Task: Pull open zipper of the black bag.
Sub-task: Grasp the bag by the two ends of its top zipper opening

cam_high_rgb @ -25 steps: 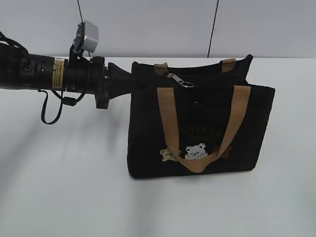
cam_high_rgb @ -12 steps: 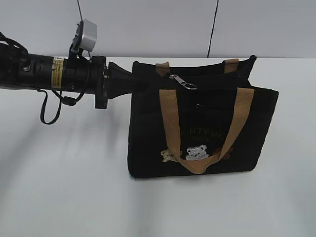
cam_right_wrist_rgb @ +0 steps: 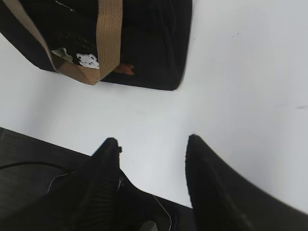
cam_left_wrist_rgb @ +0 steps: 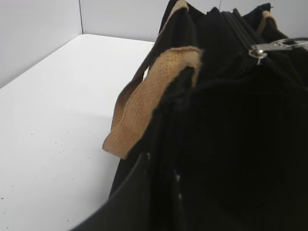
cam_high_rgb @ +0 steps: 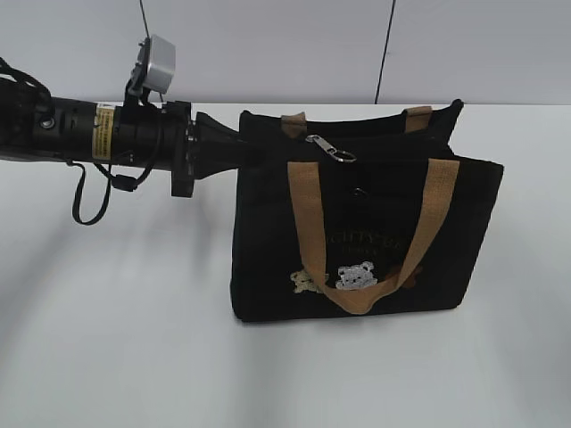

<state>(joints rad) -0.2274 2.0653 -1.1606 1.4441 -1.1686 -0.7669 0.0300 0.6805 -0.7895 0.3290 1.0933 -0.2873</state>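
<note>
Standing upright near the table's [cam_high_rgb: 107, 339] middle, black bag [cam_high_rgb: 268, 267], zipper pull [cam_high_rgb: 330, 149] lying on its top toward the left end, left gripper [cam_high_rgb: 243, 150] pinched shut on the bag's upper left edge, right gripper [cam_right_wrist_rgb: 151, 147] half open, empty, above the table's near edge

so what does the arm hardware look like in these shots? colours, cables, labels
The left arm is a matte black cylinder with a yellow warning label, a flanged black collar, a loose black cable looping beneath, and a silver-grey camera block on top. The right end effector shows two black, tapered fingers with ribbed inner faces and thin wires near the base.
</note>
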